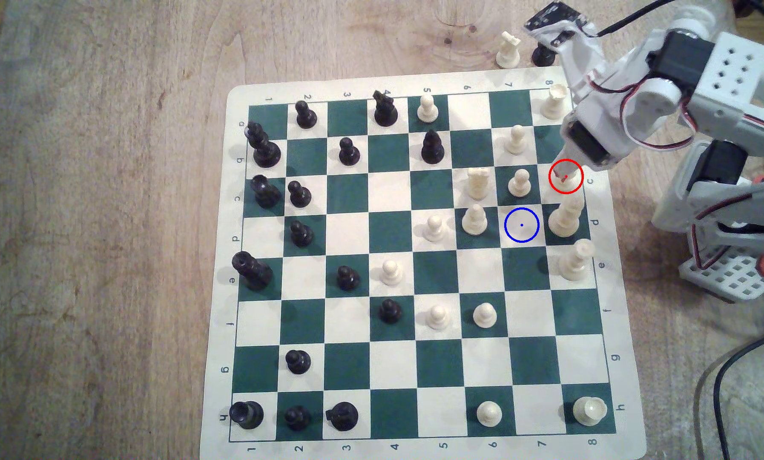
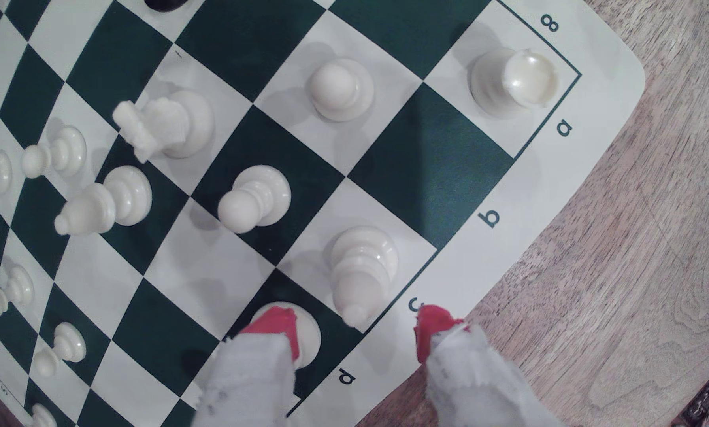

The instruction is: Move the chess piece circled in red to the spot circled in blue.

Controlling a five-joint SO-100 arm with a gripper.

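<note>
Hovering above cream-white plastic bishop-like piece on red-circled c8 square, your red-tipped fingers stand spread, grasping nothing. Blue-circled cream square sits diagonally adjacent, unoccupied.

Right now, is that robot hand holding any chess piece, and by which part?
Nothing is held. The hand is open, its red-tipped fingers spread on either side of the cream bishop without touching it.

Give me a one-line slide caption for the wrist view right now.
Open red-tipped fingers hover above the cream bishop on its edge square, not yet closed around it.
</note>
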